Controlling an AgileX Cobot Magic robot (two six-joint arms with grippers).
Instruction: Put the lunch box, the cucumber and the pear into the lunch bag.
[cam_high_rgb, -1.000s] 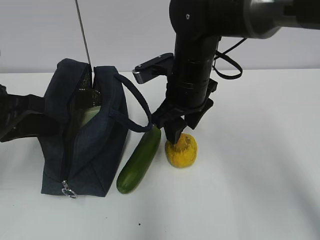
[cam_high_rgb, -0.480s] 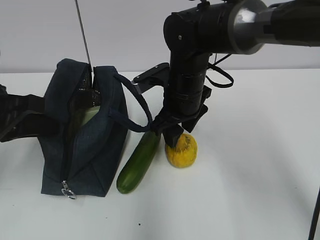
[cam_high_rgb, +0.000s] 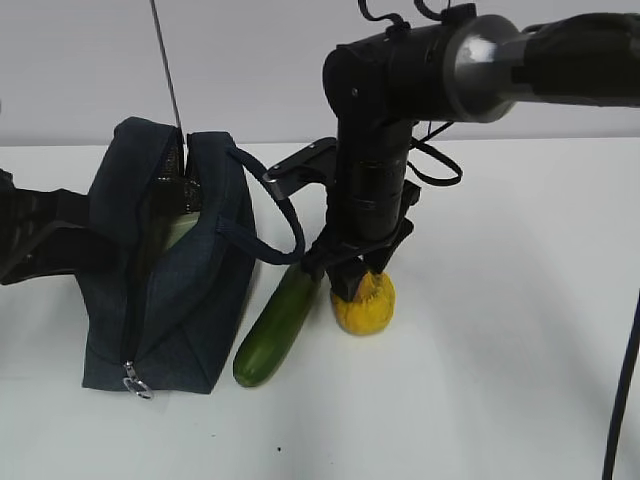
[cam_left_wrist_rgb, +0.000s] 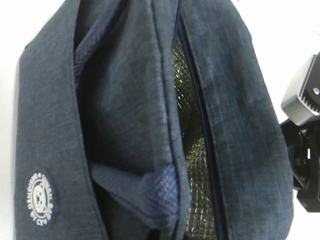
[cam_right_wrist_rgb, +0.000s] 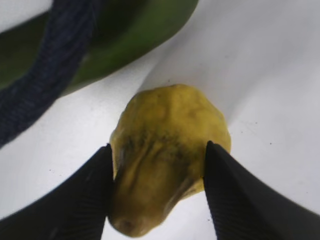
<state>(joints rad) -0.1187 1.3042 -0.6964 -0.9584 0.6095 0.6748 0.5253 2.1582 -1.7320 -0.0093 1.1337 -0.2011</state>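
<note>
The yellow pear (cam_high_rgb: 366, 306) sits on the white table (cam_high_rgb: 500, 380). My right gripper (cam_high_rgb: 352, 284) is down over it. In the right wrist view the two black fingers (cam_right_wrist_rgb: 87, 195) are at both sides of the pear (cam_right_wrist_rgb: 165, 145), but my right gripper (cam_right_wrist_rgb: 157, 165) is not yet shut on it. The dark green cucumber (cam_high_rgb: 278, 325) lies just left of the pear, against the navy lunch bag (cam_high_rgb: 190, 300). The bag's top is open, and the pale green lunch box (cam_high_rgb: 178, 230) shows inside. My left arm (cam_high_rgb: 40, 240) is at the bag's left side; its jaws are hidden.
The bag's loop handle (cam_high_rgb: 275, 215) hangs over the cucumber's far end, close to my right gripper; it also crosses the right wrist view (cam_right_wrist_rgb: 45, 85). The left wrist view shows the bag's silver lining (cam_left_wrist_rgb: 192, 150). A thin rod (cam_high_rgb: 168, 80) stands behind the bag.
My right gripper has come down from just above the pear, and its fingers are now at the pear's sides. The bag, cucumber and left arm have not moved.
</note>
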